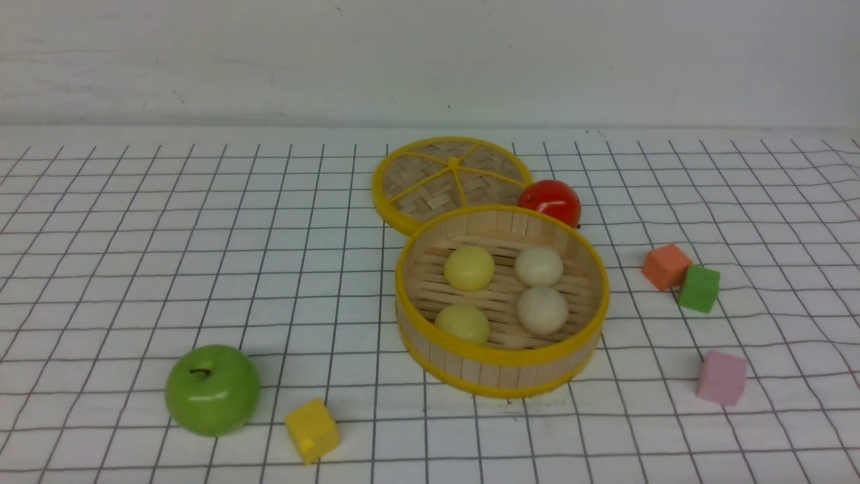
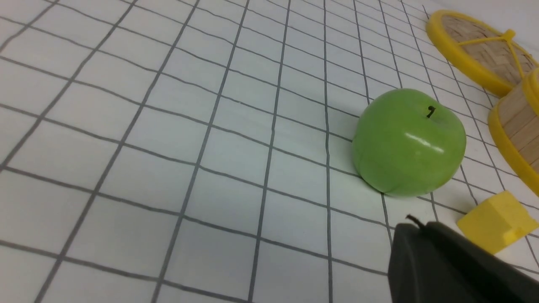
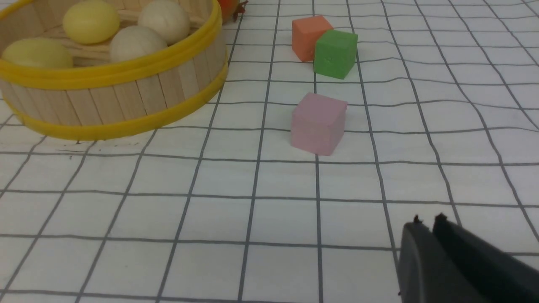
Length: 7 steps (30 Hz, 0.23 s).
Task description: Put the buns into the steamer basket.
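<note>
a lab test bench: grid-lined white sheet (image 1: 134, 222), bare white wall (image 1: 430, 60), toy cubes (image 1: 721, 378).

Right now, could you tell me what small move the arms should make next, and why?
Probably none beyond holding back: all four buns already lie inside the steamer basket, none is left on the table, and both arms are clear of it with jaws shut and empty.

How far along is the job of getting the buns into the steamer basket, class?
It looks finished. Done: both pale yellow dome-shaped buns and both cream-beige buns sit inside the round bamboo steamer basket. In hand: nothing; the left gripper and right gripper show shut, empty jaws. Left: no bun lies on the gridded cloth.
</note>
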Motion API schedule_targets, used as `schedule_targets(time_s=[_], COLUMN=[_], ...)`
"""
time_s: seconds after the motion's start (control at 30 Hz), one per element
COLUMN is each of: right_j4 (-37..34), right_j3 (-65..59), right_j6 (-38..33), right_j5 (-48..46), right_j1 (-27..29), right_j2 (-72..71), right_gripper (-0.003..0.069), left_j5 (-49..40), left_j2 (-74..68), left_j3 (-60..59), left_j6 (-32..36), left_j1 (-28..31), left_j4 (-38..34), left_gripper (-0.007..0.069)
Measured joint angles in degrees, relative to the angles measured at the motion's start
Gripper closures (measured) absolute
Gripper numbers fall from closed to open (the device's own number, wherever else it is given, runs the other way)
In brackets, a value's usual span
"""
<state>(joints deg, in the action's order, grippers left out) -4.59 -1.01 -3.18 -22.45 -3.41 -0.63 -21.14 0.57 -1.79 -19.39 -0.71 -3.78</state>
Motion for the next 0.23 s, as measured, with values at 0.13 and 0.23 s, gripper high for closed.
schedule_targets(time_s=[0.13, 0.23], right_j4=[0.0, 0.0], right_j3=[0.0, 0.0], right_j6=[0.0, 0.0], right_j5=[0.0, 0.0], right_j1=[0.0, 0.0], right_j2=[0.0, 0.0], right_gripper=[0.0620, 0.0620], left_j5=[0.0, 0.0], left_j2=[0.0, 0.0], left_j3=[0.0, 0.0], left_j6=[0.0, 0.0], left_j1=[0.0, 0.0], left_j4=[0.0, 0.0], left_gripper=[0.0624, 0.0622])
